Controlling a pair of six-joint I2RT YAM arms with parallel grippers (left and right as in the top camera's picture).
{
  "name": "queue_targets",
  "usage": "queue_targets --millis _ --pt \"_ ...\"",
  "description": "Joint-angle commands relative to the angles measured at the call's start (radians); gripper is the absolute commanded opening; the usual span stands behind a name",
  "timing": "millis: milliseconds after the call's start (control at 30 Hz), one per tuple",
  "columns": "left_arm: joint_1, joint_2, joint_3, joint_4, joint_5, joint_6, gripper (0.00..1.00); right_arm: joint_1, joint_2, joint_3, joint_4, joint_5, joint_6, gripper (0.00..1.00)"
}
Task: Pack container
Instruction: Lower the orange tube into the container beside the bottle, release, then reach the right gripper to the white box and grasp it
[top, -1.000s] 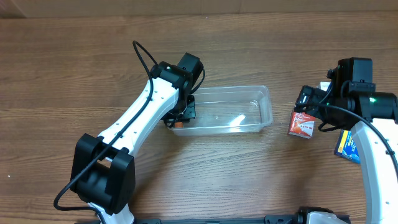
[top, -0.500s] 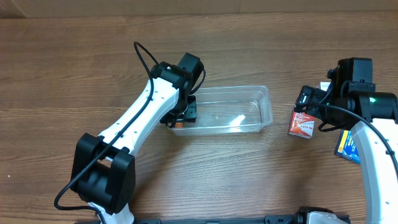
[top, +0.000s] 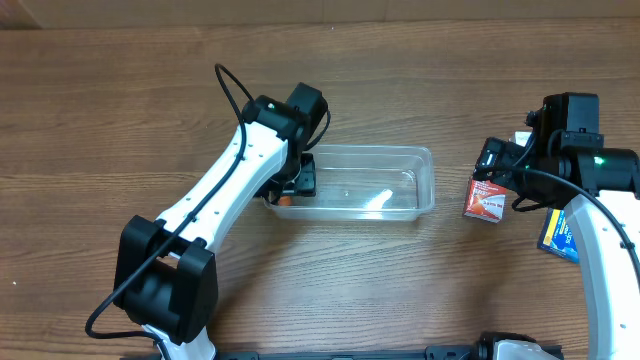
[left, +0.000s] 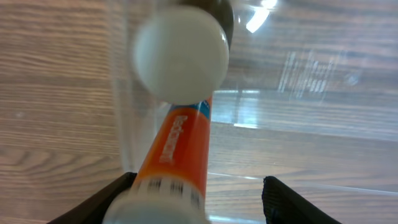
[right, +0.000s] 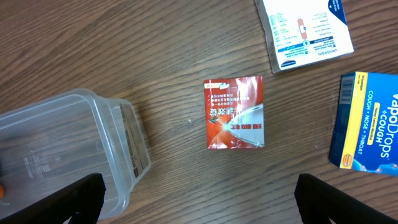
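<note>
The clear plastic container (top: 370, 185) lies at mid-table, and its near end shows in the right wrist view (right: 62, 143). An orange tube with a white cap (left: 183, 134) lies in its left end; a sliver of orange (top: 285, 199) shows from overhead. My left gripper (top: 298, 183) reaches into that end. Its jaws stand open around the tube's cap (left: 198, 186), the left finger against it and the right finger well apart. My right gripper (top: 495, 165) hovers wide open (right: 199, 193) over a small red box (right: 234, 113).
The red box (top: 486, 200) lies right of the container. A blue VapoDrops box (right: 367, 121) sits further right, and a white printed packet (right: 305, 25) lies beyond the red box. Bare wooden tabletop surrounds everything.
The left jaws have opened off the orange tube. The container has settled slightly, its far edge sitting lower in the overhead view. The right arm has stayed still.
</note>
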Motion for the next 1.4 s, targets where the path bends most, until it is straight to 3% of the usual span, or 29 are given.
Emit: queue_targets --millis 0,67,167,500,767,933,1167,1367 --pt "0.002 0.009 0.103 -0.037 -0.055 0.015 0.73 -0.005 -0.008 0.026 0.003 -0.001 0.0 1.0" --pt "0.002 0.009 0.142 -0.056 -0.054 0.015 0.78 -0.005 -0.008 0.026 0.003 -0.002 0.0 1.0" --pt "0.002 0.007 0.187 -0.067 -0.056 0.015 1.0 -0.005 -0.008 0.026 0.003 -0.002 0.0 1.0" --pt "0.136 -0.105 0.245 -0.119 -0.152 -0.055 1.0 -0.005 -0.008 0.026 0.006 0.0 0.001 1.0" --pt "0.357 -0.311 0.245 -0.06 -0.027 0.109 1.0 -0.005 -0.008 0.164 0.012 0.172 0.056 1.0" --pt "0.466 -0.332 0.244 -0.062 0.071 0.156 1.0 -0.05 0.011 0.243 0.094 0.228 -0.034 1.0" --pt "0.507 -0.323 0.244 -0.052 0.095 0.161 1.0 -0.271 0.217 0.243 0.159 0.016 -0.215 1.0" --pt "0.507 -0.321 0.244 -0.047 0.095 0.161 1.0 -0.303 0.428 0.243 0.178 0.007 -0.309 1.0"
